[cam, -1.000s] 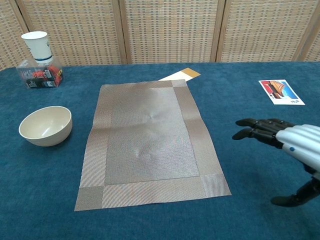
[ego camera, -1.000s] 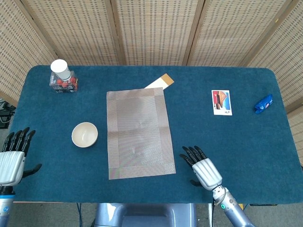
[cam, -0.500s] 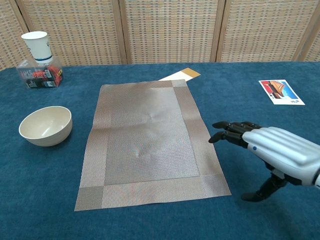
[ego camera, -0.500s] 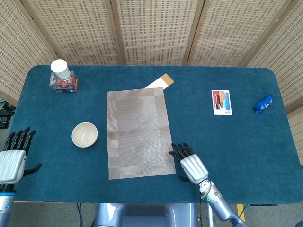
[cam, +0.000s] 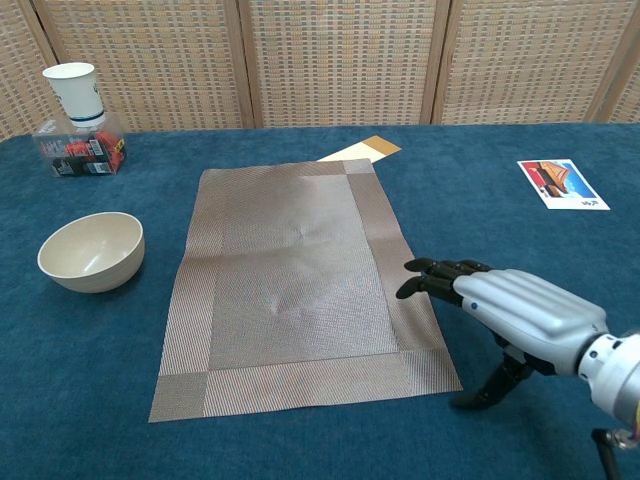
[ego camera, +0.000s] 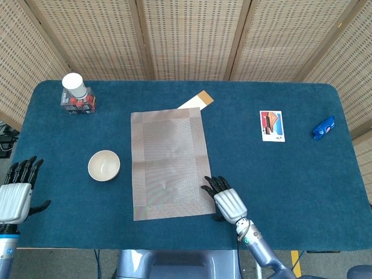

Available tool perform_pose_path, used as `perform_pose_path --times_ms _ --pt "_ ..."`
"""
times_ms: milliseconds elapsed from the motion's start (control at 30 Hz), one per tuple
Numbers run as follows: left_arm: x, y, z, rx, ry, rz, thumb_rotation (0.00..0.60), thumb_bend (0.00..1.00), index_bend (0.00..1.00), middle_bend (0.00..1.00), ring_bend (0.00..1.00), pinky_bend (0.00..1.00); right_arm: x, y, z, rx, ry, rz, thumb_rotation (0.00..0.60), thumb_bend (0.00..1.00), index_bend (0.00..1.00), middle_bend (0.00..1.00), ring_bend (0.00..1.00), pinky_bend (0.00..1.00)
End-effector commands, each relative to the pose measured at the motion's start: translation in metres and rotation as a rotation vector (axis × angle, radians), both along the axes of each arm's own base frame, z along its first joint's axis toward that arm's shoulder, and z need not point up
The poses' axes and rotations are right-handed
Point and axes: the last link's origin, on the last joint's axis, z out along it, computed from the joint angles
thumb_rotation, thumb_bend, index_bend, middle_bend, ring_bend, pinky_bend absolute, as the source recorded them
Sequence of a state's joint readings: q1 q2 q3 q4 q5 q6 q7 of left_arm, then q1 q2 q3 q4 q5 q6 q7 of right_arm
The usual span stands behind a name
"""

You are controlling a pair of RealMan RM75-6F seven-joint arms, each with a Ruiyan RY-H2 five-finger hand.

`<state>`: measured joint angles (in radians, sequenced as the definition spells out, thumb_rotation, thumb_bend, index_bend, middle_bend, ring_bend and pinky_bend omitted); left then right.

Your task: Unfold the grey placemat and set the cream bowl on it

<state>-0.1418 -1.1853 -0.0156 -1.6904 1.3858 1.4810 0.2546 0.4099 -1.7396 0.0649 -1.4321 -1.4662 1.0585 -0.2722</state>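
The grey placemat (ego camera: 169, 163) is seen lying flat and fully spread near table centre, its long axis running away from the robot. The cream bowl (ego camera: 104, 165) sits upright just left of the mat's left edge, not touching it, approx. level w/ the mat's middle.

The bowl is still to be placed, so the move ahead turns on which hand is closer. The left hand (ego camera: 15, 194) is held off the mat's near-left side, beyond the bowl, released, fingers spread, nothing in it. The right hand (cam: 500, 308) is held at the mat's near-right edge, fingertips over the border; fingers extended, nothing grasped. The mat lies between it and the bowl, so the left hand is judged better placed.

A tan card (ego camera: 196, 102) pokes out from under the mat's far-right corner.
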Motion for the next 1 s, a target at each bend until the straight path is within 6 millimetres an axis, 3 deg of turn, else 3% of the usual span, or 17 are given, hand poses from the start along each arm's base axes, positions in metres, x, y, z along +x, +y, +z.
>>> perform_pose_path --times_ms 33,133,367,600,1000 --pt "-0.002 0.001 0.0 -0.005 0.002 0.006 0.6 0.09 0.0 0.0 0.0 0.0 0.002 -0.002 -0.003 0.003 -0.006 -0.003 0.6 0.07 0.2 0.0 0.0 0.0" --pt "-0.002 0.001 -0.001 -0.009 0.0 0.006 0.6 0.09 0.0 0.0 0.0 0.0 0.003 -0.004 -0.007 0.002 -0.008 -0.002 0.6 0.09 0.2 0.0 0.0 0.0" --pt "-0.002 0.002 -0.001 -0.01 -0.005 0.008 0.6 0.09 0.0 0.0 0.0 0.0 0.007 -0.006 -0.014 -0.007 0.003 0.011 0.6 0.26 0.22 0.0 0.0 0.0" --pt "-0.003 0.002 -0.003 -0.015 -0.005 0.011 0.6 0.09 0.0 0.0 0.0 0.0 0.017 -0.007 -0.019 -0.036 -0.032 0.035 0.6 0.35 0.22 0.0 0.0 0.0" --pt "-0.002 0.002 -0.004 -0.018 -0.01 0.013 0.6 0.1 0.01 0.0 0.0 0.0 0.023 -0.007 -0.019 -0.073 -0.113 0.058 0.6 0.38 0.22 0.0 0.0 0.0"
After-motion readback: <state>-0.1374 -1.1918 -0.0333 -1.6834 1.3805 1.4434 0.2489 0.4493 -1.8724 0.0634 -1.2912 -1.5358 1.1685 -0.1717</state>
